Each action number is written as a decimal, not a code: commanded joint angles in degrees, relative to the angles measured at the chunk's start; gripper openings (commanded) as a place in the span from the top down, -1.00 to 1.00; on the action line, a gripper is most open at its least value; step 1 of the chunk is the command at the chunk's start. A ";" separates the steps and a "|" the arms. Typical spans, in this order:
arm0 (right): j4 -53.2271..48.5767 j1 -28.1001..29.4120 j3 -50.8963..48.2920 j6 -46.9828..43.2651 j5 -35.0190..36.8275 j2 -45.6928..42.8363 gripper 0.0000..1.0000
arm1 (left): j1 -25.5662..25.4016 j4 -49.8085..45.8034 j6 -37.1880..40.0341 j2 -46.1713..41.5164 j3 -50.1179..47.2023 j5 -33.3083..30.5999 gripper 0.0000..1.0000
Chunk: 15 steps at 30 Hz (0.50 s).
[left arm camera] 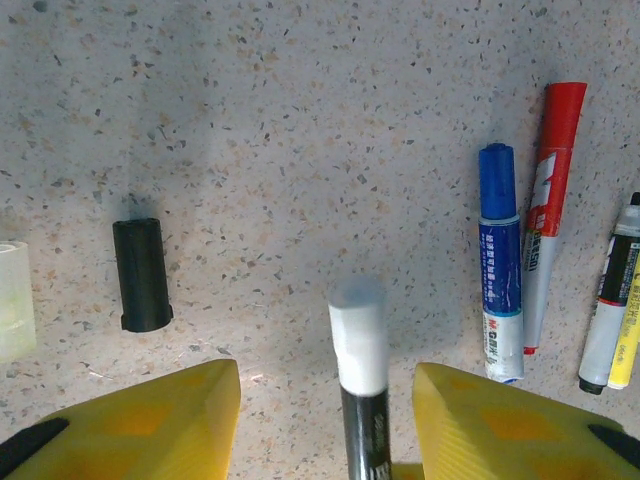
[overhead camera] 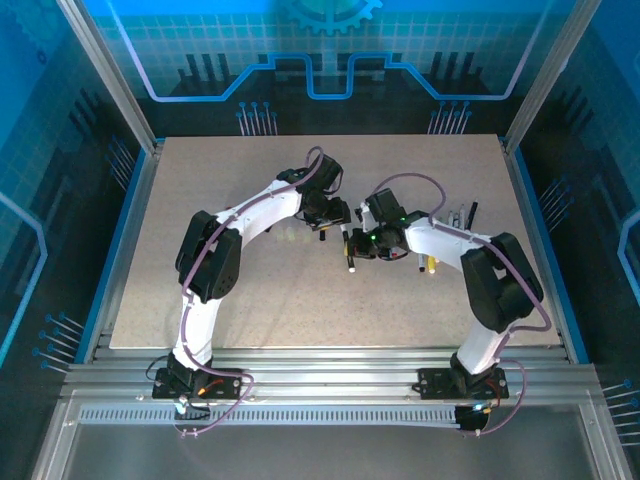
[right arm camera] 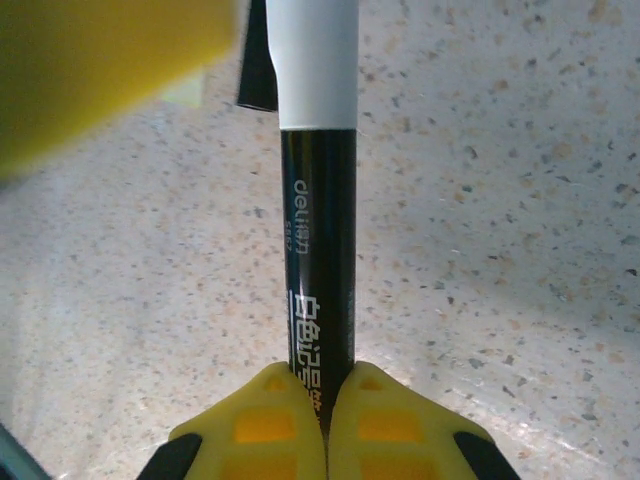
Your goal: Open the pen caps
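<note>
My right gripper is shut on the black barrel of a pen whose white cap points away from it. In the left wrist view the same white cap stands between the yellow fingers of my left gripper, which is open with a gap on each side of the cap. A loose black pen cap lies on the table to the left. In the top view the left gripper and right gripper meet at mid-table.
A blue pen, a red pen and a black-banded white pen over a yellow one lie side by side at the right. A pale translucent cap sits at the left edge. The speckled table has silver metal framing at the sides and front.
</note>
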 commanded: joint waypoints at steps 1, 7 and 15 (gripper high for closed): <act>1.16 -0.56 0.25 0.71 -2.65 -2.80 1.00 | 0.24 0.08 -1.35 0.30 -0.42 1.70 0.02; 1.17 -0.48 -0.06 0.99 -3.89 -4.86 1.00 | 0.27 -0.07 -1.65 0.55 0.03 1.42 0.05; 1.78 0.12 -0.54 1.21 -4.67 -6.48 1.00 | 0.16 0.19 -2.03 0.64 0.30 1.94 0.29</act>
